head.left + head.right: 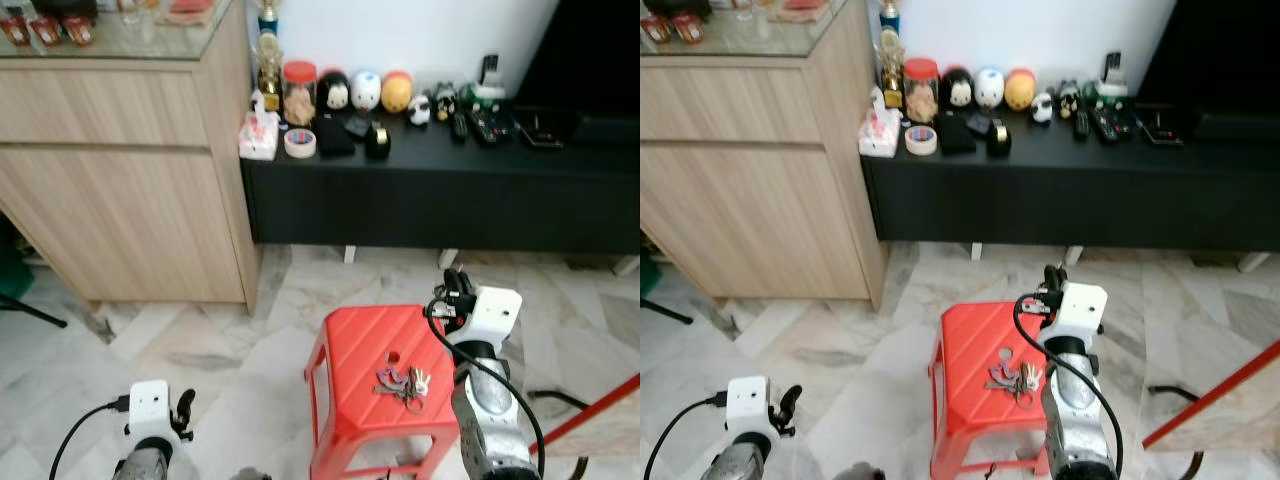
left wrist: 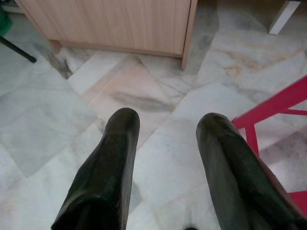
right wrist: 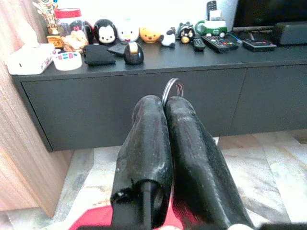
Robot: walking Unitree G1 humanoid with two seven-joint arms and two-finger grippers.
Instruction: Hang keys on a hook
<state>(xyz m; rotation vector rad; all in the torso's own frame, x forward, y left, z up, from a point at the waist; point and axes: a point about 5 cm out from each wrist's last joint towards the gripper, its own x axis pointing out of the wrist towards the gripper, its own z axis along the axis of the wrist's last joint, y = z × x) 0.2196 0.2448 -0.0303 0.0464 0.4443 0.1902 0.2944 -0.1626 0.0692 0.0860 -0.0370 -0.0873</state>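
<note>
The bunch of keys (image 1: 404, 382) lies flat on the top of a red plastic stool (image 1: 352, 352), toward the stool's right side, on a marble-tiled floor (image 1: 200, 350). No hand touches the keys.

The right hand (image 3: 165, 103) is raised above the stool's right edge. In the right wrist view its two black fingers (image 3: 146, 139) are pressed together along their length, and a thin looped wire or ring pokes out at their tips; what that loop is cannot be determined. The right arm (image 1: 485, 400) passes just beside the keys in the head views.

The left hand (image 2: 163, 124) hangs low to the left of the stool, over the floor. Its fingers (image 2: 112, 158) stand well apart with nothing between them.

Behind the stool runs a long black low cabinet (image 1: 440, 190). Its surface carries a tissue box (image 1: 258, 135), a roll of tape (image 1: 300, 143), a red-lidded jar (image 1: 298, 92), a black pouch (image 1: 332, 135), three round character figures in black, white and yellow (image 1: 365, 90), small panda figures (image 1: 420, 108) and remote controls (image 1: 485, 125). A trophy (image 1: 268, 55) stands at the left end. A light wood cabinet (image 1: 120, 180) with a glass top stands to the left.

No writing, brand or label is legible in any view; printing on the tissue box and tape is too small to read.
</note>
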